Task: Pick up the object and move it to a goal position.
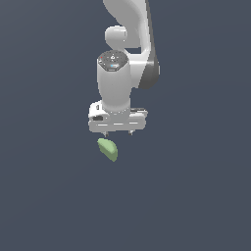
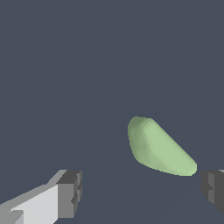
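The object (image 1: 108, 149) is a small light green rounded wedge lying on the dark grey surface, just below the white gripper (image 1: 118, 132) in the exterior view. In the wrist view the object (image 2: 158, 148) lies ahead of the fingertips, nearer the dark pad of one finger (image 2: 212, 189) than the other finger (image 2: 70, 193). The fingers stand wide apart, so the gripper (image 2: 141, 192) is open with nothing between them. It hovers over the object without touching it.
The white arm (image 1: 128, 29) rises from the gripper toward the top of the exterior view. A plain dark grey surface (image 1: 196, 196) fills both views.
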Tool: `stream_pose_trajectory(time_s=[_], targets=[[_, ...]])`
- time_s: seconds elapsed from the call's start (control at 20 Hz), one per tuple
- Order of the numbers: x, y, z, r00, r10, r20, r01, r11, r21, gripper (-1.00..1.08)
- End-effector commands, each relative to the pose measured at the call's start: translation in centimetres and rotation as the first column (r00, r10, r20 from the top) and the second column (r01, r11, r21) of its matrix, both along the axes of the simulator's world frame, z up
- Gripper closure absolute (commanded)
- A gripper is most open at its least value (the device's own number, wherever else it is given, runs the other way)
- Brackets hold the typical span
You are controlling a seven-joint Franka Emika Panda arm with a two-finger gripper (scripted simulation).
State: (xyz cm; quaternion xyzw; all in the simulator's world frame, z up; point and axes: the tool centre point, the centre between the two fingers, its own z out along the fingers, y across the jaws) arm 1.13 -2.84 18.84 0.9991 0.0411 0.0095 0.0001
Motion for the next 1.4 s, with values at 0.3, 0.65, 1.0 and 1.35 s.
stream_pose_trajectory(time_s=[0.3, 0.65, 1.0, 1.35], targets=[[-0.2, -1.2, -1.5, 0.982, 0.186, -0.006, -0.186, 0.982, -0.005, -0.92], [-0.4, -2.3, -2.8, 0.936, 0.351, -0.012, -0.351, 0.936, -0.007, -0.92], [-0.6, -3.4, -4.0, 0.862, 0.506, -0.016, -0.506, 0.863, -0.006, -0.92], [-0.9, -4.2, -5.1, 0.781, 0.624, -0.018, -0.625, 0.781, -0.003, -0.92]])
